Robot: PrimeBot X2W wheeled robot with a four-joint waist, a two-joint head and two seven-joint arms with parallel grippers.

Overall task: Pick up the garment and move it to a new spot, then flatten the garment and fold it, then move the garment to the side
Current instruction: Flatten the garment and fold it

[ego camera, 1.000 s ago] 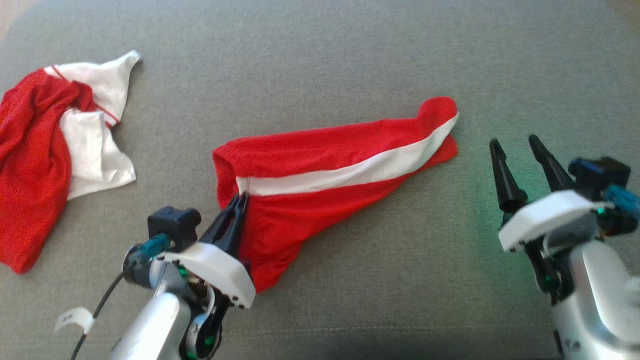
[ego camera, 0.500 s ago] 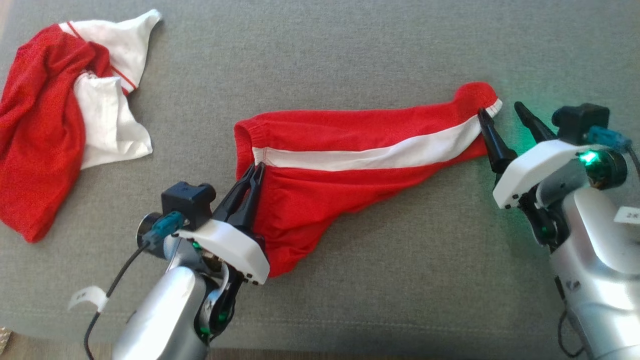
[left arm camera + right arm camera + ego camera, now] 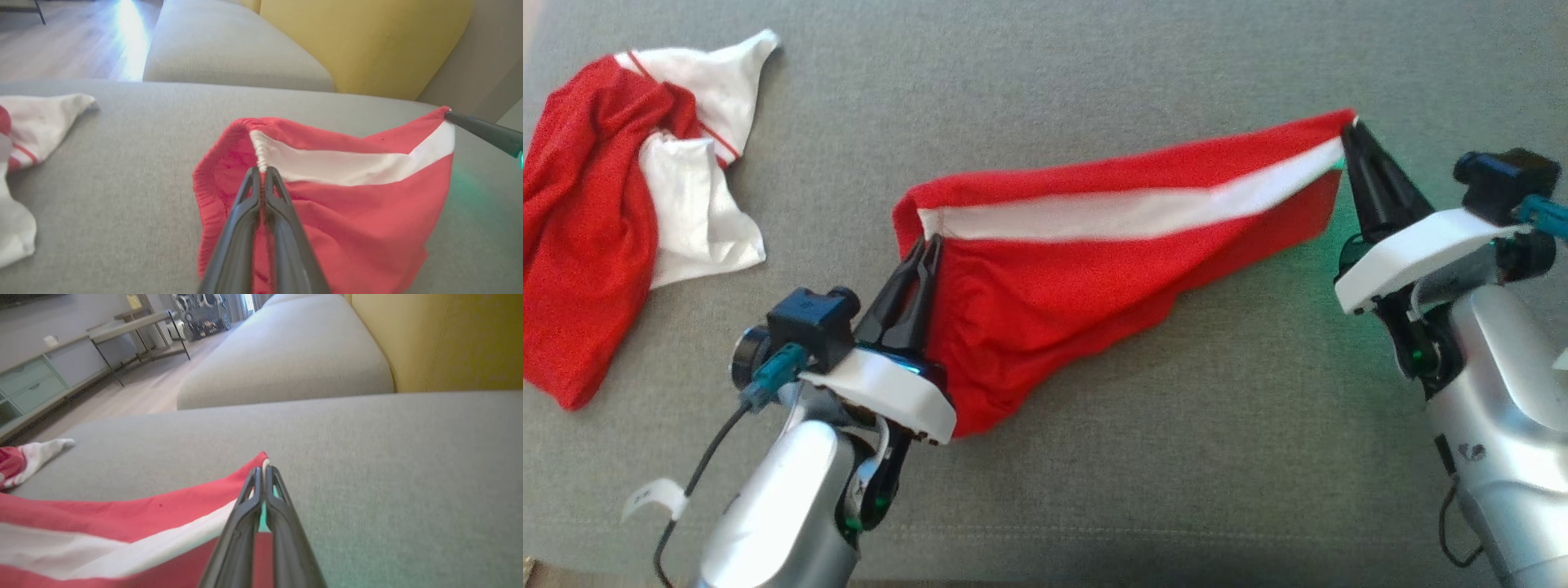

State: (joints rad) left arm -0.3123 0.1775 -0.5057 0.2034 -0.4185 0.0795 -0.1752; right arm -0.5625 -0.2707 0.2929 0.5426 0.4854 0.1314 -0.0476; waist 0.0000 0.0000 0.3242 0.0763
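Grey sofa cushion (image 3: 1094,65) bears red shorts (image 3: 1054,294), pinched by left claw (image 3: 929,243) and right claw (image 3: 1352,132).

Crumpled red-white cloth (image 3: 580,245) on grey sofa seat (image 3: 1094,65), left; yellow backrest (image 3: 367,41) behind.

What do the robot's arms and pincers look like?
Silvery rounded forearms end in white wrist plates. The left end effector and right end effector each have two long, tapering black fingers, beside a black camera block with a teal plug.
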